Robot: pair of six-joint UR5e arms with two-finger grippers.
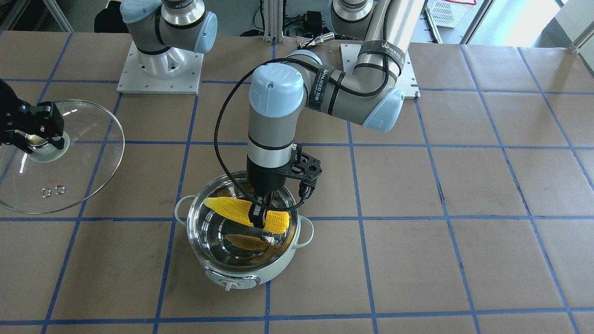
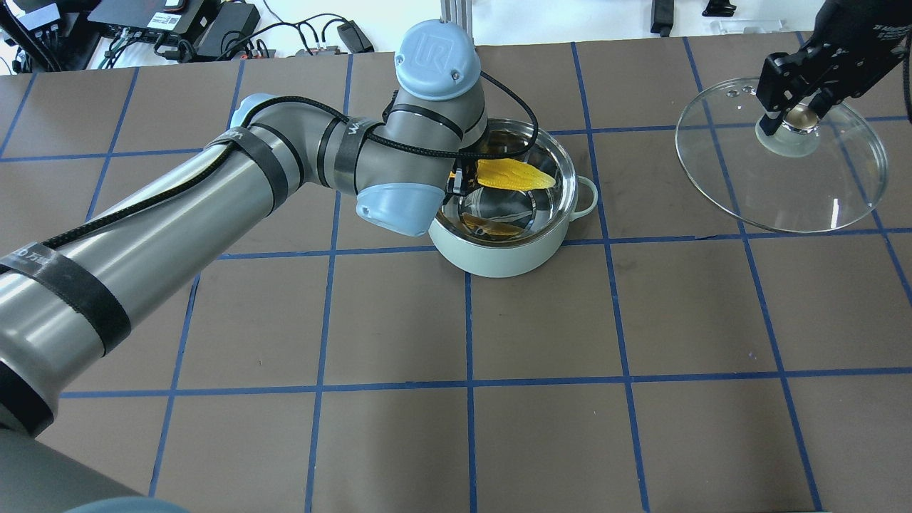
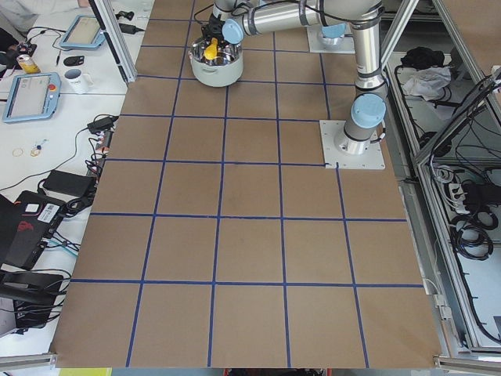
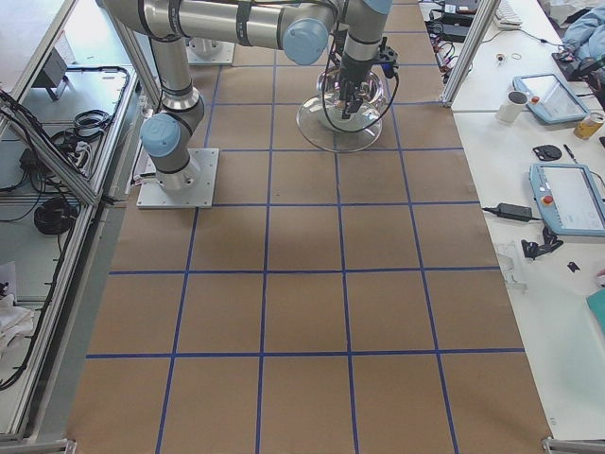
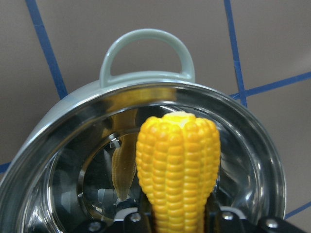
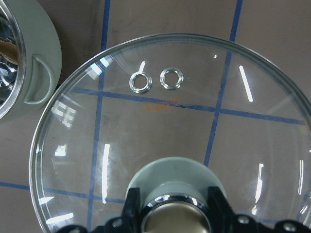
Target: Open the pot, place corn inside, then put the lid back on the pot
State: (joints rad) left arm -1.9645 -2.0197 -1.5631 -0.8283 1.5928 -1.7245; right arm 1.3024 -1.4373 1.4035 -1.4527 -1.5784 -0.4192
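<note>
Biggest worry is the lid [image 1: 83, 157]. My right gripper [image 1: 41, 139] is clamped on its knob, well apart from the pot [image 2: 499, 260], and a tilt could let it slip. My left gripper [image 1: 258, 215] pinches the corn [image 1: 227, 206] crosswise in the pot's mouth. Dropped like this, it should fall inside the pot. The brown table [image 1: 464, 185] carries a blue tape grid, and a teach pendant [image 4: 564, 197] lies on the desk beside it.

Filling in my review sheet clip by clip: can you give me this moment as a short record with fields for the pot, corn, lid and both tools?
pot: open, upright, bowl empty below the corn
corn: level across the pot's opening, gripped nearer its thick end
lid: off the pot, out to the robot's right, held at its centre
left tool: shut on the corn
right tool: shut on the lid
stage: corn not yet released; lid not yet back on
</note>
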